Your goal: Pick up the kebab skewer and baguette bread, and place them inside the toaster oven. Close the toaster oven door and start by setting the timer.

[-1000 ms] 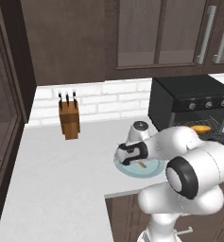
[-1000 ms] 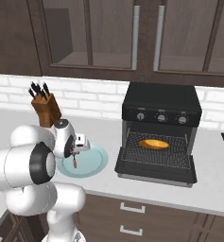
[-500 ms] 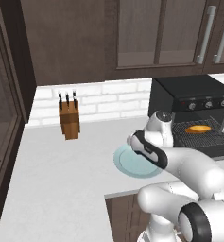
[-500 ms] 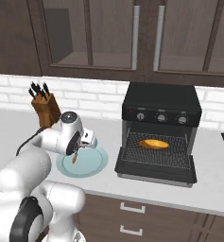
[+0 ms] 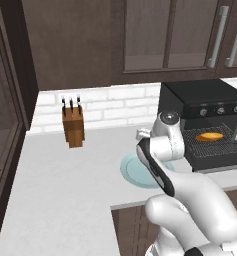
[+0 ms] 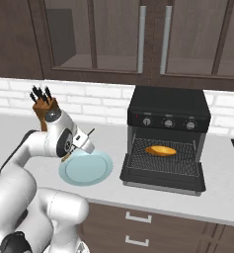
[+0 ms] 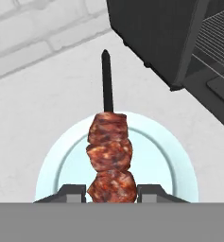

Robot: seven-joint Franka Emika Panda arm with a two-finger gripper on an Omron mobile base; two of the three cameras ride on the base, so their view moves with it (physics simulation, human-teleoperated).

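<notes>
Jaws (image 7: 111, 193) clamping kebab skewer (image 7: 109, 156) by meat end, holding it over plate (image 7: 179, 160); stick pointing 12 o'clock, toaster oven (image 7: 179, 42) waiting at 2 o'clock, baguette bread (image 6: 161, 150) lying on rack.

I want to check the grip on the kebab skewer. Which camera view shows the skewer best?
The hand view: the kebab skewer stands close up, its meat chunks between the end effector fingertips, above the plate. The right base view shows just its thin dark tip and brown end; in the left base view the arm covers it.
</notes>
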